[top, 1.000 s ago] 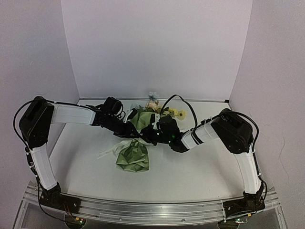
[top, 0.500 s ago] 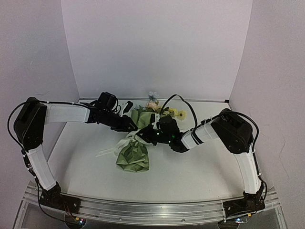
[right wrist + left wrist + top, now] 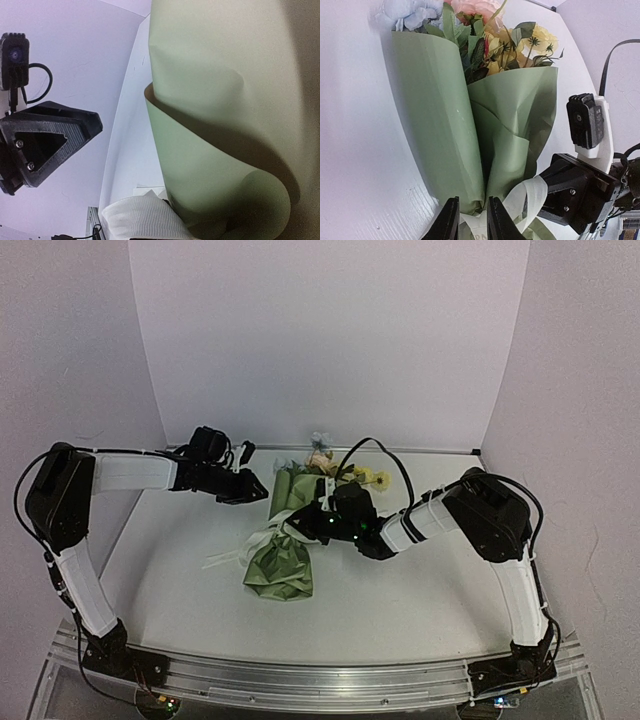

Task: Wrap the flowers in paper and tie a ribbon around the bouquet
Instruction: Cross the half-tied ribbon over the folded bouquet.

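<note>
The bouquet (image 3: 283, 545) lies on the white table, its olive-green paper (image 3: 435, 110) rolled into a cone around the flowers (image 3: 325, 462), whose yellow, pink and pale-blue blooms (image 3: 495, 30) point to the back wall. The cream ribbon (image 3: 235, 553) circles the cone's narrow waist and trails to the left. My right gripper (image 3: 312, 523) presses against that waist, shut on the ribbon (image 3: 140, 217); paper (image 3: 225, 100) hides its fingers. My left gripper (image 3: 256, 490) hovers left of the cone. Its jaws stand a narrow gap apart, and lettered ribbon (image 3: 536, 192) shows beyond the left gripper (image 3: 470, 220).
White walls close in the table at the back and on both sides. A black cable (image 3: 385, 452) arches over the right forearm above the blooms. An aluminium rail (image 3: 300, 680) carrying both arm bases runs along the near edge.
My left gripper has drawn back from the bouquet's waist, up and to the left. The right gripper and the bouquet have stayed in place.
</note>
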You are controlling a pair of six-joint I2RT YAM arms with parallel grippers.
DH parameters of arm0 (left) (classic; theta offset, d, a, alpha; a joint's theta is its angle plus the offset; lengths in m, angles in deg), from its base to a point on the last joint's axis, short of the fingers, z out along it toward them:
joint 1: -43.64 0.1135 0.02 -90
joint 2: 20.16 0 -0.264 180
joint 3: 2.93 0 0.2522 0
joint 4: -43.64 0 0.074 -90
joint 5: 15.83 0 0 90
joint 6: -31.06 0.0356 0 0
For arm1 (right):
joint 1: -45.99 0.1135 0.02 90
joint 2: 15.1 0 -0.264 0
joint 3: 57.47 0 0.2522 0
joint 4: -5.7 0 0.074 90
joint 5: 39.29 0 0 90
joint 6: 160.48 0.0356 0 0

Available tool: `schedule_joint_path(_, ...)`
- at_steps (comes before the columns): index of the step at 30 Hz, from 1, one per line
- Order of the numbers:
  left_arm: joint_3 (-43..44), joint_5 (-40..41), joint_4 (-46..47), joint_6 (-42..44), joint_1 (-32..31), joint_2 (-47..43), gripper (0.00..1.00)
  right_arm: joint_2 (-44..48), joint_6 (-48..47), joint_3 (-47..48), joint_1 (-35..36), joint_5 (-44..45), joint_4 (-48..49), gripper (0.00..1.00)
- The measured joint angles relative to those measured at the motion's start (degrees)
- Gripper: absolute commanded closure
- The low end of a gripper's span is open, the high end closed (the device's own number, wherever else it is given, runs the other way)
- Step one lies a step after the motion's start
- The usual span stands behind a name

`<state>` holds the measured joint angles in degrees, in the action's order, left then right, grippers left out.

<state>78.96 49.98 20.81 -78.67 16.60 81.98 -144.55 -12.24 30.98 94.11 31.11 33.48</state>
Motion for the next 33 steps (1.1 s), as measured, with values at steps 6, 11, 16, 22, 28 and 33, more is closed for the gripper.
schedule_joint_path(6,0.16,-4.71,-0.93,0.28,-0.30,3.59,0.79,0.00,-0.38,0.02,0.00,0.02,-0.10,1.00)
schedule_joint_path(11,0.16,-7.40,-2.00,0.70,-1.62,4.44,0.79,0.00,-0.78,0.15,0.00,0.04,-0.49,1.00)
schedule_joint_path(16,0.16,-9.35,-1.96,1.29,-2.44,4.44,0.79,0.00,-1.02,0.20,0.00,0.06,-0.71,1.00)
schedule_joint_path(22,0.16,-10.51,-1.96,1.79,-2.53,4.44,0.79,0.00,-1.15,0.52,0.00,0.10,-1.14,1.00)
schedule_joint_path(28,0.03,-11.31,-1.94,1.90,-2.63,4.44,0.78,0.00,-1.18,0.89,0.00,0.19,-1.86,1.00)
schedule_joint_path(33,-0.61,-11.65,-1.89,1.91,-2.80,4.42,0.71,0.00,-1.25,1.30,0.00,0.20,-2.53,1.00)
